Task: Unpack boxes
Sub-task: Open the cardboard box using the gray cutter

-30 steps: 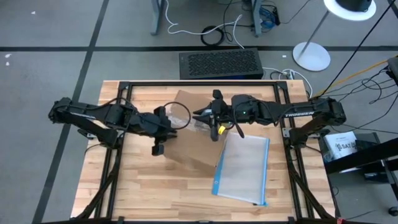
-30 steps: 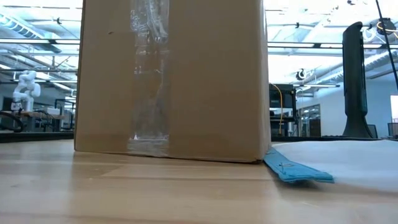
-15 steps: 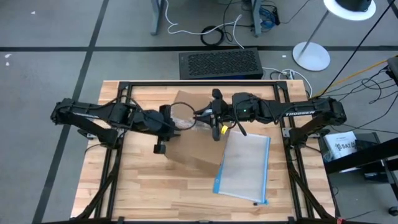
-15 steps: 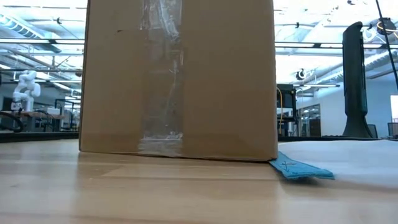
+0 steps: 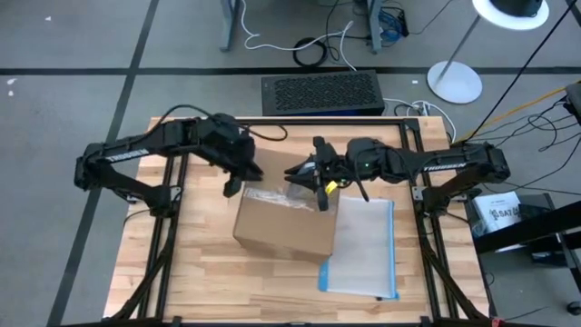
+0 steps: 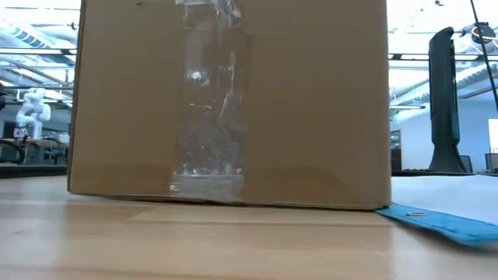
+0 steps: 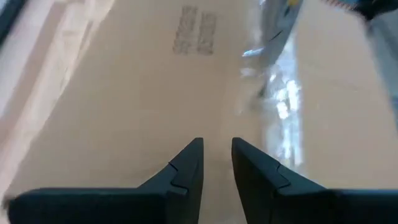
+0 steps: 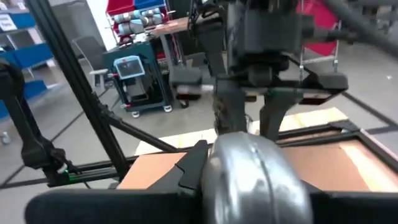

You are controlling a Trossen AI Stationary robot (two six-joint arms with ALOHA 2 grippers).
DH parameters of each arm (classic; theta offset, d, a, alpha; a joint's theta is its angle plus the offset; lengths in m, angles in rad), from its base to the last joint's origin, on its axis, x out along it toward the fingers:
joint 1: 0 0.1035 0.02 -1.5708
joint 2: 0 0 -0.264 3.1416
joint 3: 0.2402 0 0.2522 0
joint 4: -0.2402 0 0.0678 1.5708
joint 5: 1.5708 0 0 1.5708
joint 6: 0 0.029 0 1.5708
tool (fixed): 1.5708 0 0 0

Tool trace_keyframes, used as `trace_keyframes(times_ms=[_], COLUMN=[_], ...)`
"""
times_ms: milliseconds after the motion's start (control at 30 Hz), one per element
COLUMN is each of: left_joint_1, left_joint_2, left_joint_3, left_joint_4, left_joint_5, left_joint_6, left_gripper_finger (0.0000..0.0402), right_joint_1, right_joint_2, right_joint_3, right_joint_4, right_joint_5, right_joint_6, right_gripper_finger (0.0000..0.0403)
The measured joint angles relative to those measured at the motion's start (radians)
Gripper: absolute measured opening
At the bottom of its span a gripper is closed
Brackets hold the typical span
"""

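The brown box [image 5: 283, 225] stands on its bottom in the middle of the table and fills the low view [image 6: 229, 101]. Clear crumpled tape [image 5: 270, 194] runs along its top and down its near side [image 6: 208, 117]. My left gripper [image 5: 238, 178] hangs over the box's far left corner; in its wrist view its fingers [image 7: 217, 155] stand a narrow gap apart above the cardboard, with nothing between them. My right gripper [image 5: 307, 173] is level over the box's far edge, shut on a shiny silver tool [image 8: 255, 171] with a yellow part [image 5: 324, 187]. My right gripper holds the silver tool by its rounded body [image 8: 249, 162], which fills the space between the fingers and hides their tips. The fingers come in level from the table's right. The tool is lifted; whether it touches the box or the tape, I cannot tell.
A clear plastic pouch with a blue edge [image 5: 363, 247] lies flat against the box's right side, its blue edge [image 6: 436, 222] low in the low view. A black grille-topped unit [image 5: 320, 93] sits beyond the far edge. The black frame rails [image 5: 290, 122] border the table.
The box has turned about on the table and slid toward the near edge, and now stands squarer to it and closer to the low camera. My left gripper has swung toward the far edge, risen a little and rolled. The pouch has shifted slightly toward the right.
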Motion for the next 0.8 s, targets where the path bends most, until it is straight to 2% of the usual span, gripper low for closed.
trace_keyframes(times_ms=[267,333,600,800], left_joint_1=[-0.062,-0.086,-0.191,-0.227], left_joint_2=[-0.009,0.002,0.115,0.169], left_joint_3=[0.089,0.09,0.09,0.091], left_joint_4=[0.056,0.058,0.02,-0.032], left_joint_5=[0.022,0.054,0.099,0.068], left_joint_6=[-0.057,-0.074,-0.064,-0.008], left_gripper_finger=[0.0089,0.0089,0.0089,0.0089], right_joint_1=[0.031,0.03,0.029,0.028], right_joint_2=[0.0,-0.001,-0.001,-0.001], right_joint_3=[0.0,0.001,0.001,0.001], right_joint_4=[-0.024,-0.018,-0.018,-0.005], right_joint_5=[0.016,0.017,0.015,0.02], right_joint_6=[0.071,0.091,0.112,0.127], right_gripper_finger=[0.0059,0.0059,0.0059,0.0059])
